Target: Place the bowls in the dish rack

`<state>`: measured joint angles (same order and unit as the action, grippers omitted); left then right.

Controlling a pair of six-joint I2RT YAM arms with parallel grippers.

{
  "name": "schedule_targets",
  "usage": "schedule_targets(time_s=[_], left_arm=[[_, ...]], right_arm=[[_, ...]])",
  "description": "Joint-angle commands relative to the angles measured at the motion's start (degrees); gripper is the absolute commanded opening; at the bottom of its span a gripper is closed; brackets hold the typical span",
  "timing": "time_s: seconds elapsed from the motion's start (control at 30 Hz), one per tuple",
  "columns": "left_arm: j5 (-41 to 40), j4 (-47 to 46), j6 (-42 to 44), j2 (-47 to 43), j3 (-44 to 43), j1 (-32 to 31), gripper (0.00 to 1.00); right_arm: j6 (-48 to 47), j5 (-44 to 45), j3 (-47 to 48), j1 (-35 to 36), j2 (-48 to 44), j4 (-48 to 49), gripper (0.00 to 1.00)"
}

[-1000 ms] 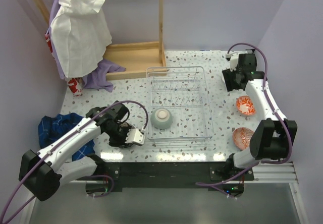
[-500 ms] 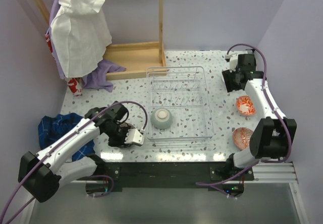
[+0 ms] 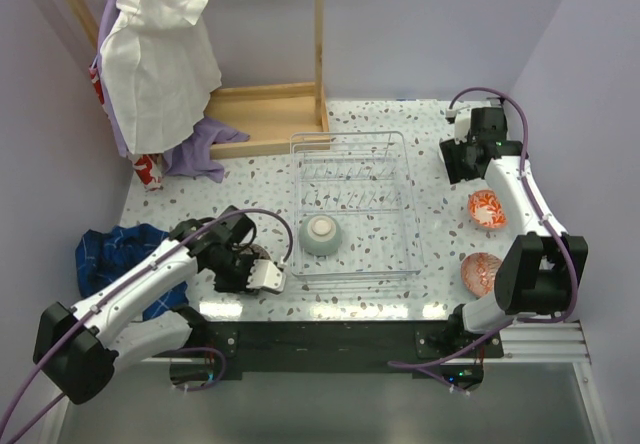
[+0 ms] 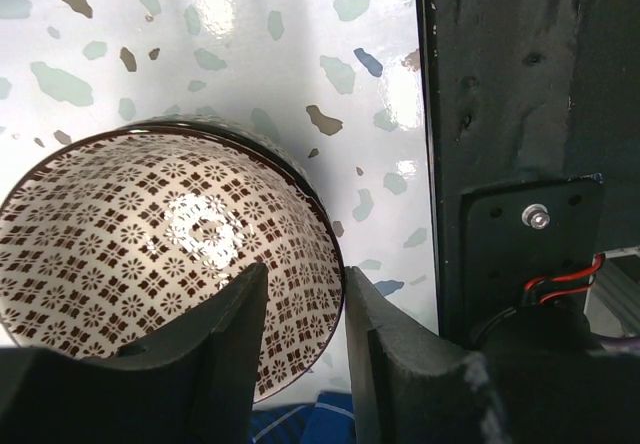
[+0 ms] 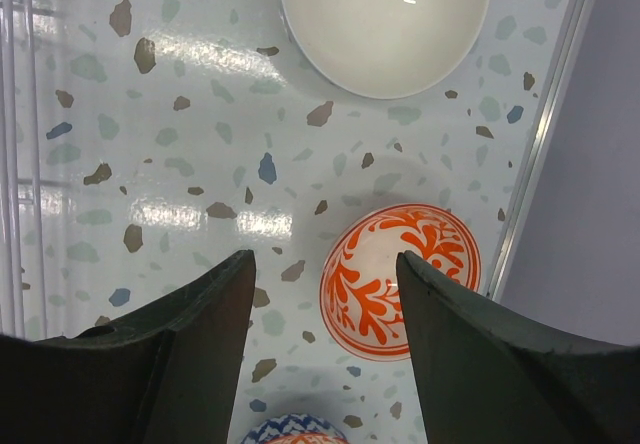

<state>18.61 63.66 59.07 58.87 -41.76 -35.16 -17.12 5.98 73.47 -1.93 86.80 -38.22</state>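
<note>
I note the dish rack at table centre, a pale bowl at its seven o'clock corner. My left gripper straddles the brown-patterned bowl rim. My right gripper stands apart above the orange-patterned bowl.

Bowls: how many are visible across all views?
5: pale bowl in the dish rack, brown-patterned bowl at the left tool, white bowl, far orange bowl and near orange bowl by the right edge.
</note>
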Motion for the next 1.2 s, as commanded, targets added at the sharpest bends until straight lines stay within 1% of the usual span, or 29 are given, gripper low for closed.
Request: schedule_targets(time_s=[0.0,0.27,0.37,0.47,0.57,0.6,0.7,0.87,1.17], left_arm=[[-0.77,-2.57,-1.5,-2.27,-0.08,-1.32,0.42],[-1.38,-4.24,-3.96,-0.95,1.5,-3.07,0.4],[-1.3,-4.33,-4.31,-0.95,1.68,-3.43,0.37],[-1.12,-3.63,-4.66,-1.21,1.24,-3.43,0.31],[-0.6,-2.4,-5.28,-1.65,0.19,-3.51,0.22],[-0.42,-2.14,-5.45,-2.0,0.01,-3.43,0.13],[0.02,-0.73,-5.8,-2.36,-1.04,-3.43,0.01],[0.11,1.11,-6.86,-3.41,-4.29,-3.43,0.0],[-0.33,1.82,-8.44,-4.12,-8.51,-3.43,0.0]], right_arm=[[0.6,-0.79,-0.7,0.18,-2.69,0.16,0.63],[0.87,-1.06,-0.35,0.26,-2.43,0.34,0.62],[0.78,-0.97,-0.08,0.26,-2.43,0.25,0.62],[0.95,-1.23,-0.08,0.26,-2.6,0.07,0.61],[0.95,-1.58,-0.26,0.26,-3.04,-0.19,0.58],[0.95,-1.76,-0.26,0.26,-3.22,-0.28,0.57],[0.95,-2.11,-0.17,0.26,-3.57,-0.81,0.54],[0.87,-2.46,0.27,0.26,-4.1,-1.68,0.52],[0.95,-3.17,2.2,1.05,-3.92,-2.92,0.5]])
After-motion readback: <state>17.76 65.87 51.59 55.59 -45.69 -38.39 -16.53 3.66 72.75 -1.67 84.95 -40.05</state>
